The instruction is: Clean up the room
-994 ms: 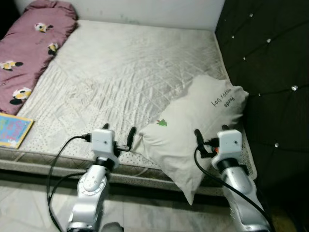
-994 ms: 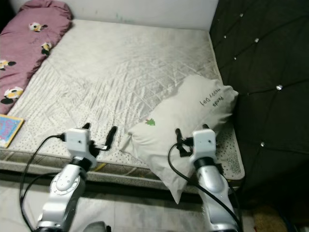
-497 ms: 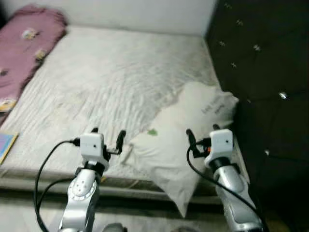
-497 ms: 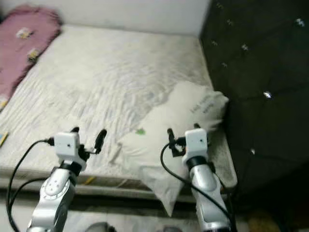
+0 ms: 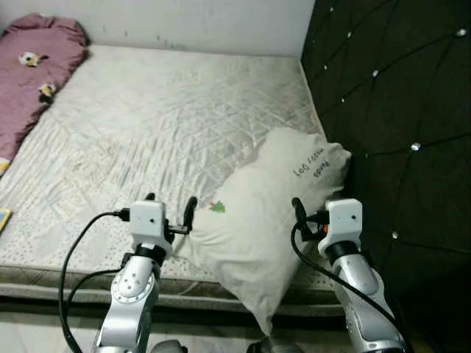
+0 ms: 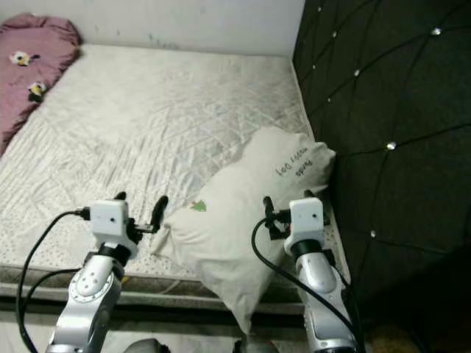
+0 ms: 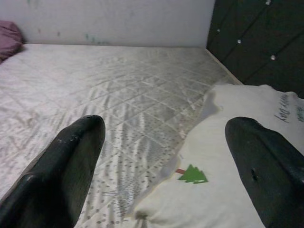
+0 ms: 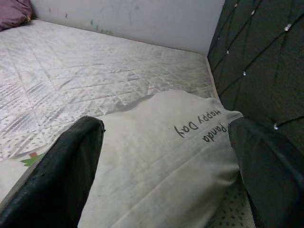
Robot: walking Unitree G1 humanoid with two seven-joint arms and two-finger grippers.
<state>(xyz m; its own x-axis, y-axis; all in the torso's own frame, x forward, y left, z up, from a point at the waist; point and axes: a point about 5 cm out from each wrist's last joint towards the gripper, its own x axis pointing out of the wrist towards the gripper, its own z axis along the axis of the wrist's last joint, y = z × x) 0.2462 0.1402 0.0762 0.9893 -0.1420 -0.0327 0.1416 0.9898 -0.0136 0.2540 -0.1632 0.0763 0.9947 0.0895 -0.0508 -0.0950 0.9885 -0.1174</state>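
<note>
At the long side edge of the bed: I stand facing the mattress [image 5: 162, 110], both arms raised in front of me.

Pillow: white pillow [image 5: 265, 213] lies askew at 3 o'clock on the mattress, top corner against the dark tufted headboard [image 5: 390, 110], bottom corner hanging off the mattress edge toward the floor at 6 o'clock. Green tree print faces up, lettering near the headboard end. Judged out of place because it sits diagonal and half off; a made bed would have it flat and square against the headboard.

Left hand: left hand [image 5: 170, 209] hovers at the pillow's 9 o'clock corner, fingers spread wide, holding nothing. Wrist view looks between the fingers [image 7: 66, 161] onto the tree print, so the corner sits just ahead of the opening.

Right hand: right hand [image 6: 288, 207] is over the pillow's 3 o'clock side near the headboard, spread wide too, empty. Wrist view frames the lettered end.

Why this stance: one hand on each side brackets the pillow for a two-point lift; soft and floppy, it would sag from a single pinch.

Other clutter: pink flowered blanket [image 5: 33, 73] bunched at 10 o'clock, well apart from the pillow.

Stage: approach, pillow not yet gripped.

Risk: hanging corner could drag the pillow off if I nudge it.
</note>
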